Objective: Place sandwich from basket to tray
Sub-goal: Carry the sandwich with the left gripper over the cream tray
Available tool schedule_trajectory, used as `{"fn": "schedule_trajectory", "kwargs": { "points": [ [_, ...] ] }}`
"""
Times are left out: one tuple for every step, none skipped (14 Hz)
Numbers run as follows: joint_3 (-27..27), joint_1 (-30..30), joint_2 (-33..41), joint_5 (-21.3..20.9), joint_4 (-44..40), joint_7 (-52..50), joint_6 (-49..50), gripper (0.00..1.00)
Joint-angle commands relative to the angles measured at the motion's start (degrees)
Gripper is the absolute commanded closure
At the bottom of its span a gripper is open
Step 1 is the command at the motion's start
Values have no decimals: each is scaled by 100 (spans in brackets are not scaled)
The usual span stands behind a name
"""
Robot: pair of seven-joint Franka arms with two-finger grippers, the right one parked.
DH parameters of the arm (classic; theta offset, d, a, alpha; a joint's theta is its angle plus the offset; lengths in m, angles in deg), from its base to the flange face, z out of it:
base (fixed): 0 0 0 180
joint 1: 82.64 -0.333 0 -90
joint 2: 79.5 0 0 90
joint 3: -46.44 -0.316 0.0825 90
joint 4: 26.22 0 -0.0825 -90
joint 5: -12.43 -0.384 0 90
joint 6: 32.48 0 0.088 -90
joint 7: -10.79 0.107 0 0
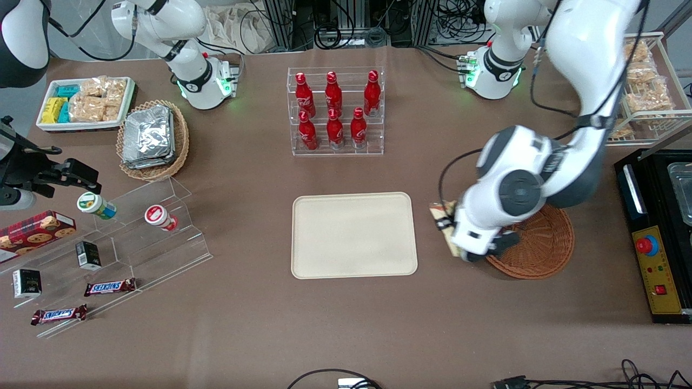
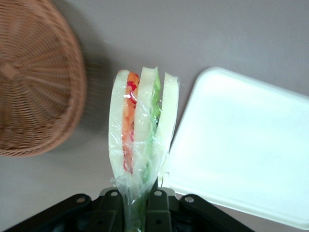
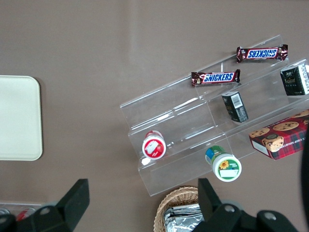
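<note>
Front view shows the left arm's gripper (image 1: 476,253) at right of centre in the frame, well above the brown table (image 1: 243,324), between the tray (image 1: 354,235) and the basket (image 1: 540,243). We read its fingers as clamped on the sandwich (image 1: 444,216): only a pale wedge edge shows past the wrist housing, on the side toward the tray.

The left wrist view confirms the grasp. The sandwich (image 2: 142,130) stands on edge in clear film, with its orange-red and green layers visible, and its narrow end is pinched between the black fingers (image 2: 112,205). The woven basket (image 2: 34,82) appears with nothing in the part we can see, and the sandwich is outside its rim. The tray (image 2: 241,145) lies just beside the sandwich, and its surface is bare.

Status, as we judge it:
1. Pick from basket: done. The sandwich is lifted and clear of the wicker.
2. Transfer: under way. The load sits over open table between the two containers, not yet over the tray.
3. Placement and release: outstanding.

We expect the remaining work to be a short sideways carry toward the centre of the frame, a descent onto the tray, then opening the fingers.
</note>
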Motion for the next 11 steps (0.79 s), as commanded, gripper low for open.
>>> {"fn": "schedule_trajectory", "kwargs": {
  "points": [
    [-6, 585, -881, -422, -728, -12, 35, 99],
    [-14, 709, -1119, -431, -904, -21, -9, 99],
    [-14, 815, -1304, -431, -1027, -13, -79, 99],
    [-14, 842, -1419, -431, -1072, -13, -211, 99],
    [-14, 851, -1490, -431, -1064, -4, -360, 95],
    [-14, 851, -1569, -431, -1073, -4, -561, 90],
    [-14, 851, -1657, -439, -1064, -4, -746, 86],
    [-14, 851, -1727, -448, -1064, -4, -809, 79],
    [-14, 860, -1771, -492, -1073, -4, -827, 67],
    [-14, 860, -1807, -544, -1081, -4, -853, 47],
    [-14, 869, -1807, -554, -1073, -12, -871, 17]
  ]
}}
